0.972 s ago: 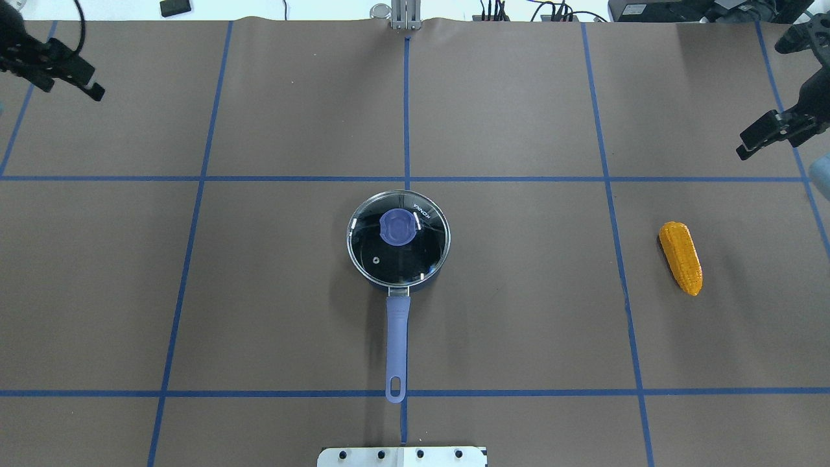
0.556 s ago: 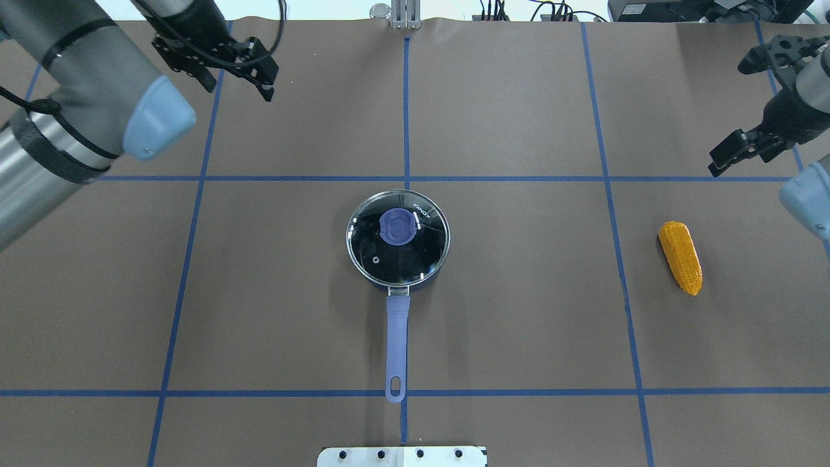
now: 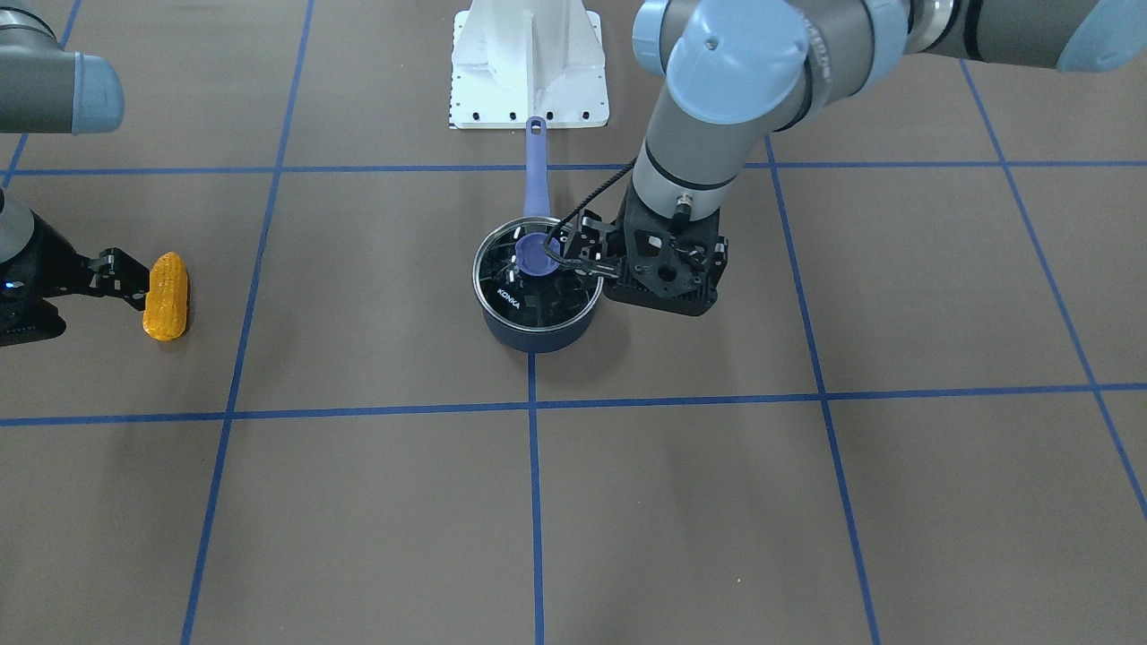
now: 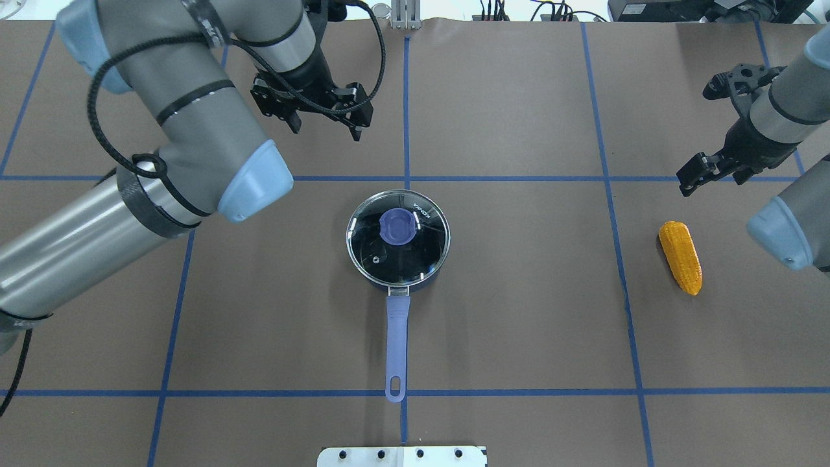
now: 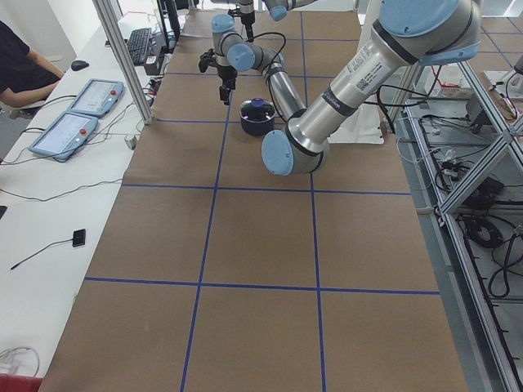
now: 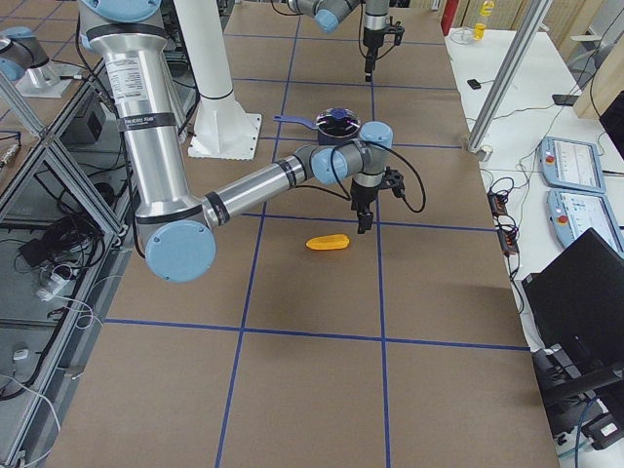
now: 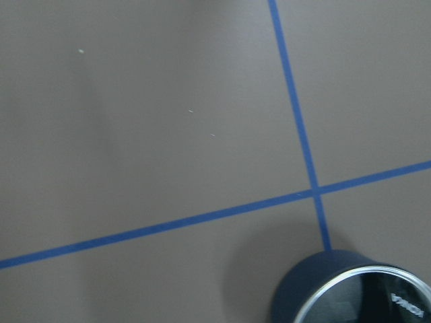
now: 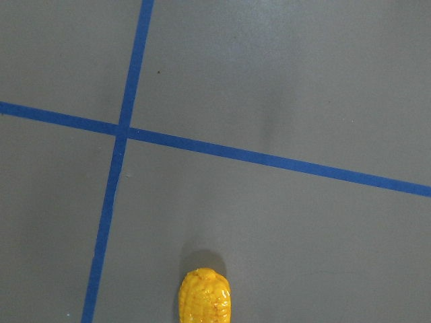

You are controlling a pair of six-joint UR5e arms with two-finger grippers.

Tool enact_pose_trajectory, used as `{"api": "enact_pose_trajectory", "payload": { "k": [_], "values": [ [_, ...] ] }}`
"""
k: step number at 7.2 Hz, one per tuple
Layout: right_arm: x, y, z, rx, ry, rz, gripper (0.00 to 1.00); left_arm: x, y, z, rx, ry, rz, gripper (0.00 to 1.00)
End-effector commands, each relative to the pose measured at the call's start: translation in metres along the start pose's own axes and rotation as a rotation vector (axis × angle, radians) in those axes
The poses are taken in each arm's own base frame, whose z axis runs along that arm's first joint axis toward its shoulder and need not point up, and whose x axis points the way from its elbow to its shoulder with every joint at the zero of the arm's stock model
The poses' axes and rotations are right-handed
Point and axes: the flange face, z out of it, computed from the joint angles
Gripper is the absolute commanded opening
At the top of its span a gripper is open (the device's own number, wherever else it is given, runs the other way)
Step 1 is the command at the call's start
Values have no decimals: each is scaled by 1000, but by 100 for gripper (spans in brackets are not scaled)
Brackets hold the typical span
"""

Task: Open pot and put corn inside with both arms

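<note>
Glass-lidded navy pot (image 4: 389,259) sits closed; bumpy yellow-orange corn (image 4: 681,257) lies well apart; left gripper (image 4: 325,131) spread wide; right gripper (image 4: 685,184) spread wide too.

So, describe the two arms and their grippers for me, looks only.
Both arms, left arm and right arm, are grey-silver tubes with rounded light blue joint caps and black bands. A black cable loops along the left one. The left gripper and right gripper are black, two-fingered, with skeletal linkage frames.
</note>
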Motion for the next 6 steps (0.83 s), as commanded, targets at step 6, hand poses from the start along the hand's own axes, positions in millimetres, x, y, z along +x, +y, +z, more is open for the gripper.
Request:
{"api": "enact_pose_trajectory", "payload": {
  "k": [6],
  "values": [
    [-7,28,67,10,-63,-7,98,78,69,51,-82,-68,-4,99]
  ]
}}
